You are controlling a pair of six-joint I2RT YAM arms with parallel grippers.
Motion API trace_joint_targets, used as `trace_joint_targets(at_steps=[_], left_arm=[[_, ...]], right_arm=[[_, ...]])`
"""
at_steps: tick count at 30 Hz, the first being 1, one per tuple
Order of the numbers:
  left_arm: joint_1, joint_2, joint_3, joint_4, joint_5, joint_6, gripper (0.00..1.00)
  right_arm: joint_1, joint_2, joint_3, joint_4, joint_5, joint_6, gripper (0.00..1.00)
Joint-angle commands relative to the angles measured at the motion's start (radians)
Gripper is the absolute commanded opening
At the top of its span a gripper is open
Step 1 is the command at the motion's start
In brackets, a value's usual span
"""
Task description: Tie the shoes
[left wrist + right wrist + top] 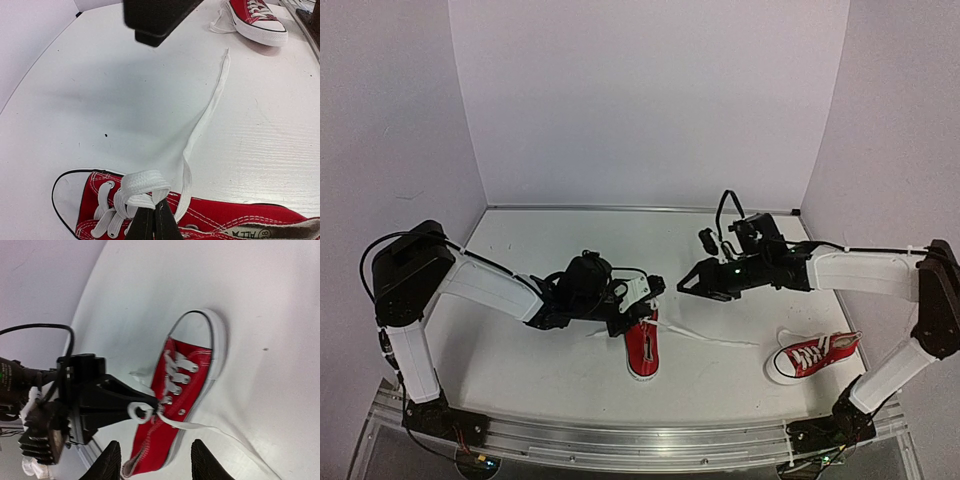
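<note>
One red shoe [642, 347] lies mid-table, its toe toward the far edge. My left gripper [152, 222] is shut on a loop of its white lace [142, 185] just above the eyelets. The right wrist view shows the same loop [140, 411] pinched at the tips of the left fingers [112, 399]. The lace's free end [210, 107] trails flat across the table toward the right. My right gripper [156, 465] hovers open to the right of that shoe [187, 385], with nothing between its fingers. The other shoe [815, 355] lies at the near right, untouched.
White walls enclose the table on the left, back and right. A metal rail [620, 435] runs along the near edge. The right arm [860, 270] stretches over the right half of the table, above the second shoe [257, 17].
</note>
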Motion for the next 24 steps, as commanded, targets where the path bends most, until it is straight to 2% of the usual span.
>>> trace_joint_targets(at_steps=[1,11,16,24], left_arm=[[-0.004,-0.003,-0.001,0.074,0.012,-0.015,0.00],[-0.004,-0.003,-0.007,0.098,0.019,-0.013,0.00],[-0.004,-0.002,-0.009,0.104,0.031,-0.012,0.00],[-0.004,0.000,-0.002,0.100,0.026,-0.005,0.00]], right_arm=[[-0.010,-0.036,0.002,-0.342,0.229,-0.119,0.45],[0.002,0.027,-0.012,-0.540,0.402,-0.176,0.47],[0.003,0.074,-0.037,-0.549,0.475,-0.173,0.50],[0.002,0.123,-0.028,-0.548,0.475,-0.170,0.58]])
